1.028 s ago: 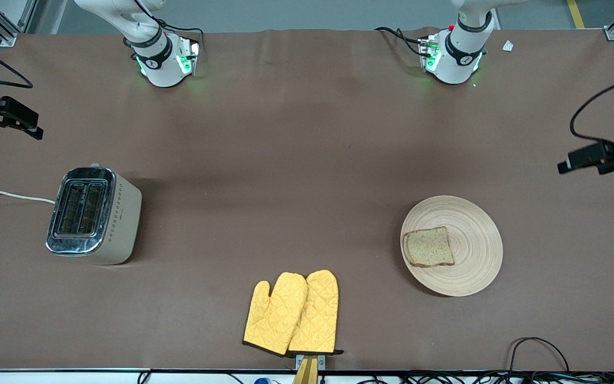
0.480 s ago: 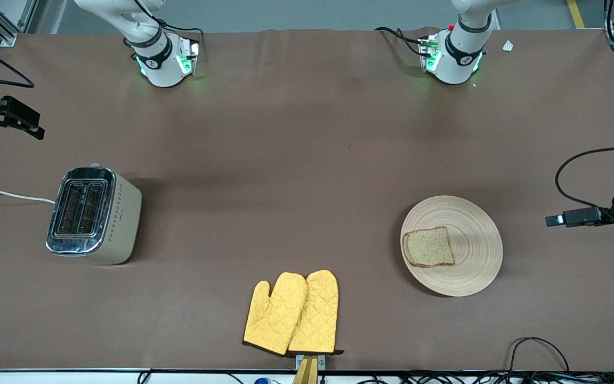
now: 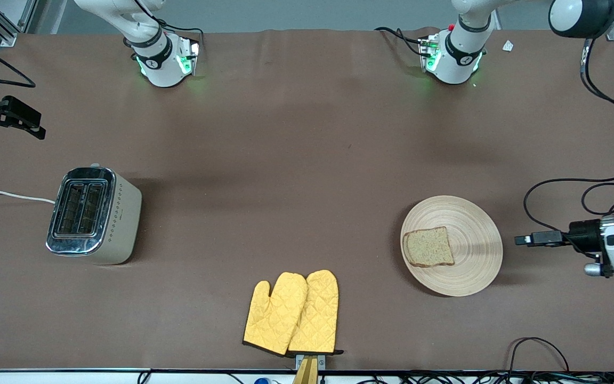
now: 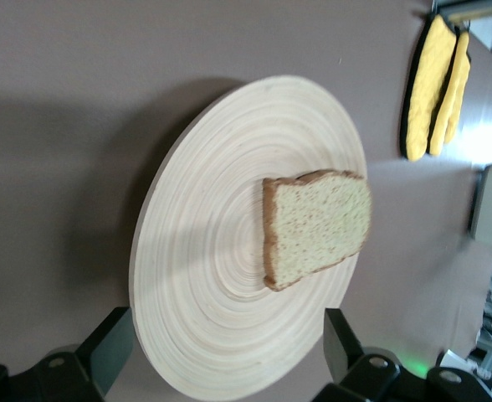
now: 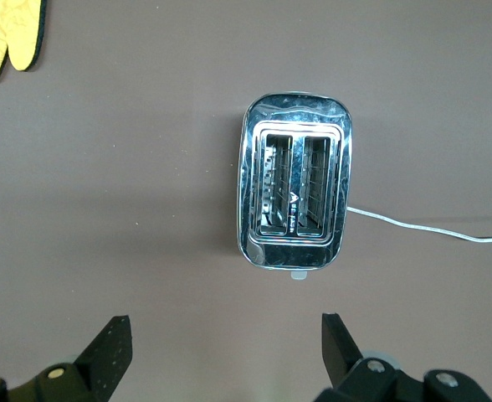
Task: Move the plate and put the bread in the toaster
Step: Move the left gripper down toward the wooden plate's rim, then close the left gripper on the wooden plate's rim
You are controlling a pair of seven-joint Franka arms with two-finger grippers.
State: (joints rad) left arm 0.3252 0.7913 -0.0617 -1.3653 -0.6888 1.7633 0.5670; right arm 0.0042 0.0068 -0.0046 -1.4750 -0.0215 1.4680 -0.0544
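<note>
- Pale wood: the plate (image 3: 451, 245) lies flat on the brown table (image 3: 296, 160) toward the left arm's end; you find it at about 4 o'clock from the table's centre in the front view. Its ring grooves show plainly in the left wrist view (image 4: 229, 251).
- Brown speckled: the bread (image 3: 429, 247), one slice, lies flat on the plate, on the part of it toward the right arm's end; the crust reads darker in the left wrist view (image 4: 315, 228).
- Cream and chrome: the toaster (image 3: 94, 215) stands upright toward the right arm's end, at about 9 o'clock from the table's centre, well apart from the plate. Both slots show empty from above (image 5: 294, 192). Its white cord (image 3: 8, 196) runs off the table's edge.
- Yellow quilted: a pair of oven mitts (image 3: 292, 313) lies flat at 6 o'clock, near the table edge closest to the front camera, between toaster and plate.
- Left gripper (image 3: 525, 239): you see it well above the table, just beside the plate's rim at the plate's 3 o'clock, pointing at the plate. Its fingers (image 4: 342, 343) stand wide apart and hold nothing, with the plate's edge between them in the wrist view.
- Right gripper (image 3: 19, 120): it hangs at the table's edge at 9 o'clock, over the table near the toaster. Its fingers (image 5: 112, 343) stand wide apart and hold nothing.
</note>
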